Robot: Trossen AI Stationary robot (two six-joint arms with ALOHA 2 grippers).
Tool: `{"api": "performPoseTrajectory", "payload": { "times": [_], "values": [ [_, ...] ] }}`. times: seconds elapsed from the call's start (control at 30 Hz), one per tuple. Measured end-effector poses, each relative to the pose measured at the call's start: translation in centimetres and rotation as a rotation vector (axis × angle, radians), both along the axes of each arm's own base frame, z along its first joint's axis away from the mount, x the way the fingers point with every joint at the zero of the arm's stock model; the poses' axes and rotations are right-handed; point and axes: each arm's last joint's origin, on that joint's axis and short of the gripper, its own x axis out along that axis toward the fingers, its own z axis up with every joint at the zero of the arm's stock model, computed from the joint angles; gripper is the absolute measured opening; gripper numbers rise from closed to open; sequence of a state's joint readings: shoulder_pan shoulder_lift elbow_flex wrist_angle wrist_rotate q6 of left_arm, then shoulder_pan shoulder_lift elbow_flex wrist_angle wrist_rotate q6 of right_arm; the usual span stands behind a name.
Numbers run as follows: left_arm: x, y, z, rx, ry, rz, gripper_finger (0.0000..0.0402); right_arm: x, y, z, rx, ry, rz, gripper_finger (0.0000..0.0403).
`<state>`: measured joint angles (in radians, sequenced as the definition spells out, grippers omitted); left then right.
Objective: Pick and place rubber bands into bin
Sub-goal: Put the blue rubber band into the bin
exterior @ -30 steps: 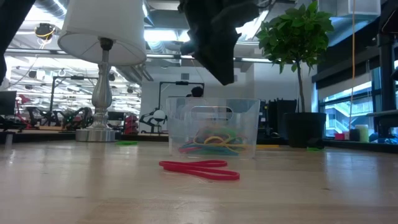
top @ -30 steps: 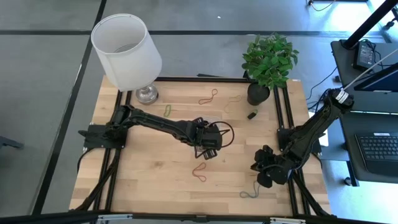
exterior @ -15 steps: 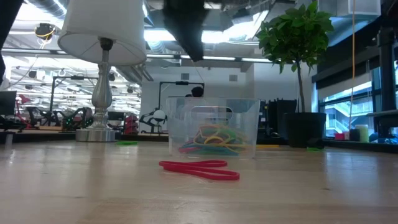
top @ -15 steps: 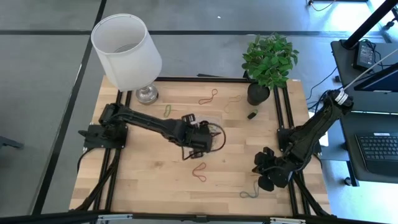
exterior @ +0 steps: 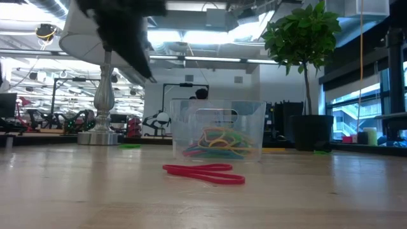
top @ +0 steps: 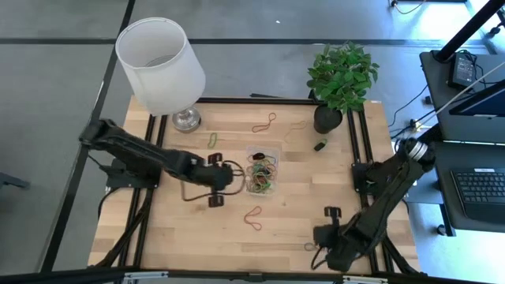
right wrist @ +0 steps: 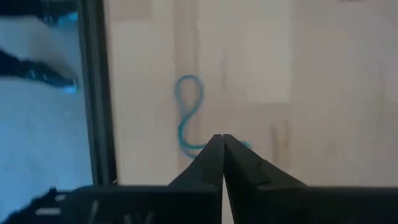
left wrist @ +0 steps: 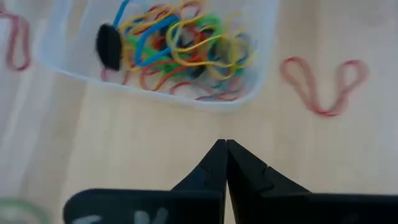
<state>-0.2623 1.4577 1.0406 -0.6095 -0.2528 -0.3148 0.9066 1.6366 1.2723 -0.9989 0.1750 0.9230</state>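
- 1 clear bin [top: 262, 168] mid-counter [top: 189, 229], piled with rubber bands [top: 261, 170].
- 5 loose bands on wood: red [top: 253, 218], red [top: 264, 123], green [top: 212, 140], pale yellow, blue [right wrist: 188, 115].
- 2 end effectors closed, empty: left end effector [top: 230, 175] beside bin, right end effector [top: 316, 251] over blue band.

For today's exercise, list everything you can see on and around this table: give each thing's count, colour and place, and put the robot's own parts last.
bin: one, clear, table centre, holding a tangle of coloured rubber bands.
red band: one, loose, near side of the bin.
blue band: one, by the right near edge.
red-orange band: one, far side of the bin.
green band: one, near the lamp base.
pale band: one, beside the pot.
black clip: one, near the pot.
lamp: one, white shade, far left corner.
plant: one, green, black pot, far right.
left gripper: shut, empty, left of the bin.
right gripper: shut, empty, over the blue band.
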Motion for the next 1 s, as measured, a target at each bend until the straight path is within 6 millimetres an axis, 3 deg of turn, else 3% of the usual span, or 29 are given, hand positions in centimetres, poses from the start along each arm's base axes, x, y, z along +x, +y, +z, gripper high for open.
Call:
{"api": "performPoseTrajectory", "payload": {
  "times": [0.17, 0.33, 0.5, 0.67, 0.83, 1.0],
  "values": [
    [-4.1, 1.0, -1.2, -0.078, -0.164, -0.028, 0.0001, 1.0, 2.0, -2.4, 0.001, 0.088, 0.059, 0.0047],
    [-7.1, 1.8, -2.2, -0.112, -0.206, 0.008, 0.0003, 1.9, 3.3, -4.4, 0.039, 0.085, 0.065, 0.0093],
    [-8.6, 2.2, -2.9, -0.111, -0.207, 0.009, 0.0001, 2.6, 4.2, -6.2, 0.045, 0.081, 0.065, 0.0141],
    [-8.9, 2.3, -3.1, -0.085, -0.193, 0.000, 0.0003, 2.8, 4.6, -8.5, 0.013, 0.137, 0.063, 0.0172],
    [-8.9, 2.3, -3.1, -0.052, -0.187, -0.052, 0.0001, 3.0, 4.8, -10.7, -0.029, 0.185, 0.005, 0.0170],
    [-8.9, 2.3, -3.1, -0.046, -0.186, -0.065, 0.0002, 3.1, 5.0, -11.9, -0.030, 0.227, -0.082, 0.0103]
  ]
}}
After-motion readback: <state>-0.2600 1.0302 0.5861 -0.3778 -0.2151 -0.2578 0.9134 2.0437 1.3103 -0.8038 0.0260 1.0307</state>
